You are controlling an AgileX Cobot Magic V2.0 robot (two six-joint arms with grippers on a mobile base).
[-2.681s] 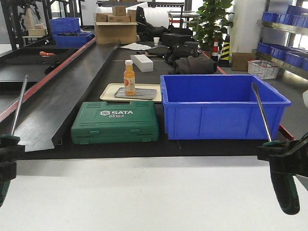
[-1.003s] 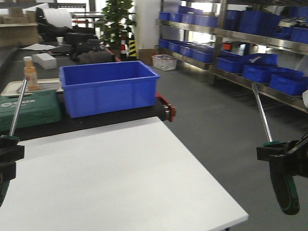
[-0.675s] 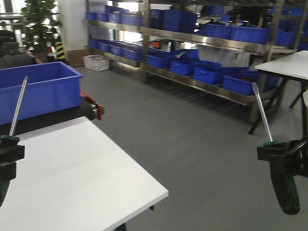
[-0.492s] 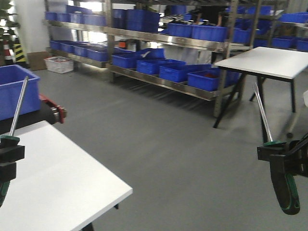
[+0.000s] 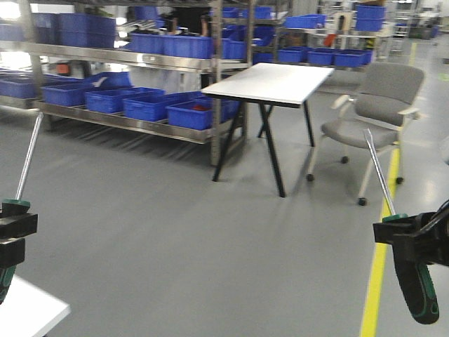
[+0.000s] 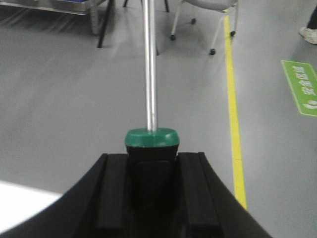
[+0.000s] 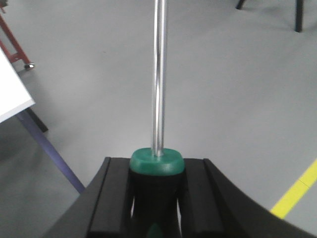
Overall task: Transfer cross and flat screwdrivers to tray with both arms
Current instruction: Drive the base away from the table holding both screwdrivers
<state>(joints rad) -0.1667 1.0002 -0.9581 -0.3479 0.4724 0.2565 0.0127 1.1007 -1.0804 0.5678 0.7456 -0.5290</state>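
Note:
My left gripper [image 5: 12, 226] is shut on the green-and-black handle of one screwdriver [image 5: 28, 159]; its steel shaft points up and away, and it also shows in the left wrist view [image 6: 150, 89]. My right gripper [image 5: 410, 232] is shut on the handle of the other screwdriver [image 5: 415, 288], whose shaft rises to the upper left; it also shows in the right wrist view [image 7: 158, 79]. Both are held in the air over grey floor. The grey metal tray is out of view.
A white table on black legs [image 5: 270, 81] stands ahead, with a grey office chair [image 5: 375, 116] to its right. Metal shelving with blue bins [image 5: 119, 98] runs along the left. A yellow floor line [image 5: 379, 260] passes on the right. A white table corner [image 5: 28, 309] lies at the lower left.
The whole view has swung right: the bench with the blue bin and green case has left the frame, and the shelving, white table and chair have come in. Both grippers keep hold of their screwdrivers.

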